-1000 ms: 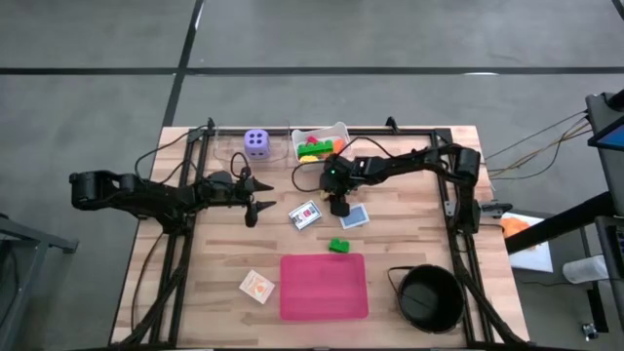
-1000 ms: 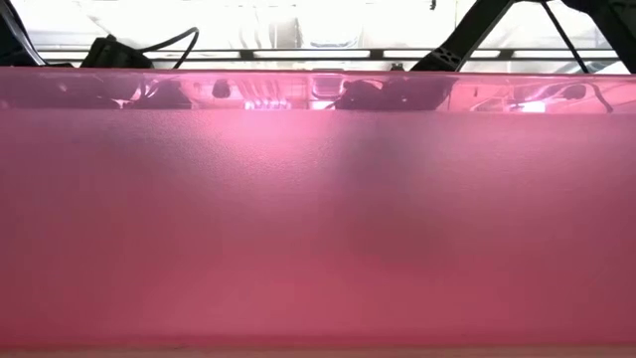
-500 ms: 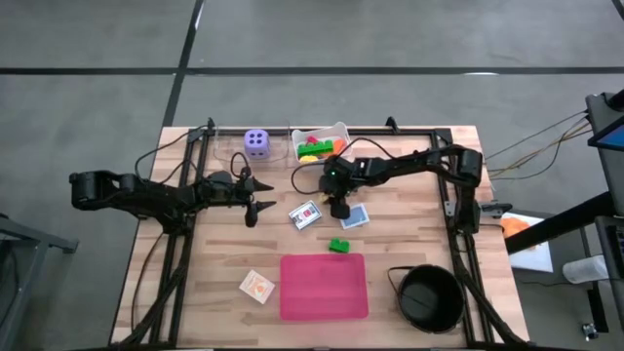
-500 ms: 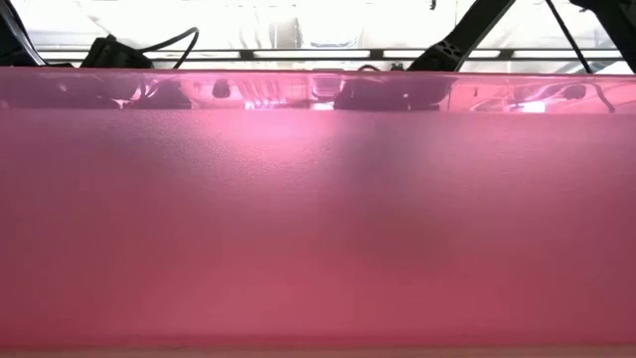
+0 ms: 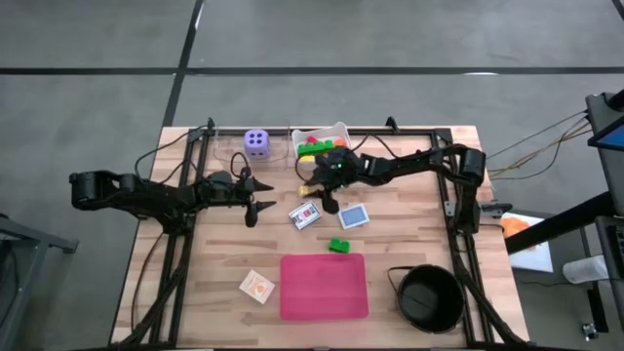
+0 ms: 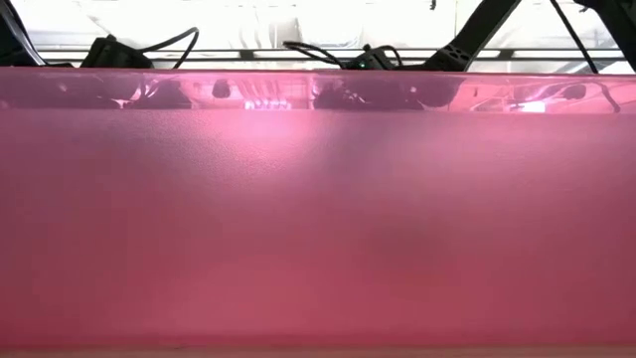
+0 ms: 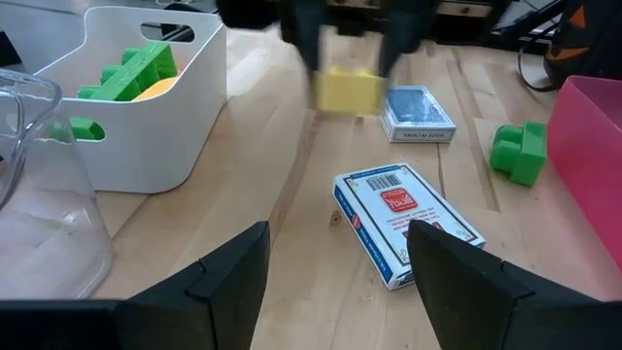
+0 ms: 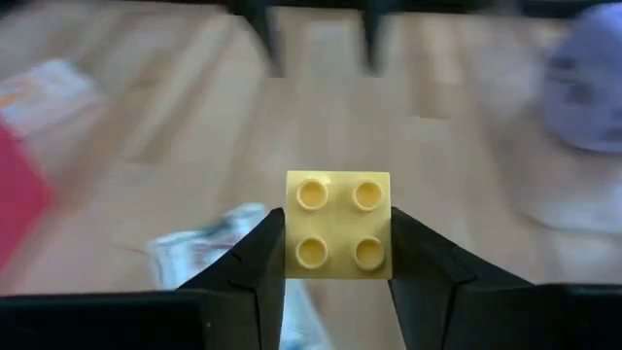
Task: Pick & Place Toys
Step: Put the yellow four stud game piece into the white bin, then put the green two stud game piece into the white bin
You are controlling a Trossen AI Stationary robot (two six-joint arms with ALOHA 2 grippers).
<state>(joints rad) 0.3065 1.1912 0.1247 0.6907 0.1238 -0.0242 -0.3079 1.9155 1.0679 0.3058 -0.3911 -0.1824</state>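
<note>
Grey floor surrounds the wooden table (image 5: 409,234) in the high view, with the white tub (image 5: 336,130) at the upper middle of the frame, already holding green and orange blocks. The right gripper (image 5: 314,185) sits just below and left of that tub, its fingers closed narrowly on a yellow block (image 8: 339,225), which the right wrist view shows pinched at its two sides with its four studs facing the camera. By my reading, the carry is nearly done: the tub lies up and slightly right of the gripper in the high view, so a short move that way should put the block over the opening. Below the gripper lie the white card (image 5: 306,214), the blue card (image 5: 356,216) and a loose green block (image 5: 338,245); the orange card (image 5: 257,286) rests beside the pink mat (image 5: 324,286). The purple die (image 5: 256,143) sits left of the tub. The left gripper (image 5: 259,195) waits at middle left, fingers partly spread and empty.
</note>
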